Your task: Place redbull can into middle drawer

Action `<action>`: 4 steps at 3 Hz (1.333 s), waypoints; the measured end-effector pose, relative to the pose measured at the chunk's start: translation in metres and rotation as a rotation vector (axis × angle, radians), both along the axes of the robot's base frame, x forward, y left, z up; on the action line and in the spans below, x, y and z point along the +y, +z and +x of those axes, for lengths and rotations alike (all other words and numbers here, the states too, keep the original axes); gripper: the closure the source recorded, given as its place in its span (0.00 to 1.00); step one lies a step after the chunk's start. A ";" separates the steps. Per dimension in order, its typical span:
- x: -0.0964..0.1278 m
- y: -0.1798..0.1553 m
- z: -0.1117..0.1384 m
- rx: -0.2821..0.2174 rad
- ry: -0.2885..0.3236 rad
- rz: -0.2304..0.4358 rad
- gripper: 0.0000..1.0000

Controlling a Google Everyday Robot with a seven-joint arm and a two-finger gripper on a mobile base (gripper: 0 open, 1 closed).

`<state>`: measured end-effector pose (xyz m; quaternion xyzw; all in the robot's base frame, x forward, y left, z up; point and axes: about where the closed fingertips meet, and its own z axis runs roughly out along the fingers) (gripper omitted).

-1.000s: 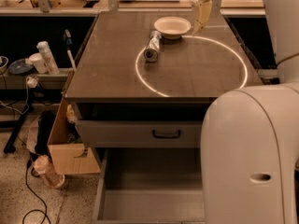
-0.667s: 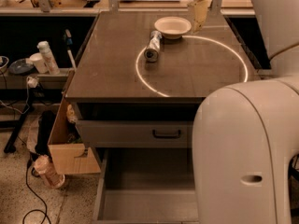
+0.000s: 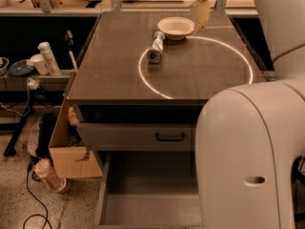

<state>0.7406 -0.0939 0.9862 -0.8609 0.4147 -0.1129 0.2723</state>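
The gripper (image 3: 200,18) hangs just right of the white bowl (image 3: 176,27), which stands between it and the redbull can (image 3: 157,46).

Speckled floor (image 3: 19,202), cardboard box (image 3: 71,162) beside table (image 3: 114,75), light ring (image 3: 141,75) on top

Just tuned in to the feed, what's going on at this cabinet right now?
The robot's gripper hangs over the back of the tabletop, just right of the white bowl, and is not on the can. The redbull can lies on its side on the tabletop, front-left of the bowl. Below, the middle drawer stands pulled open, with the can not yet in it.
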 end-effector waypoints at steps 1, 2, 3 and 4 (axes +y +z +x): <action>0.007 -0.006 0.006 -0.004 0.027 0.029 0.00; 0.015 -0.012 0.013 -0.011 0.050 0.075 0.00; 0.024 -0.015 0.017 -0.014 0.077 0.107 0.00; 0.031 -0.018 0.020 -0.014 0.083 0.064 0.00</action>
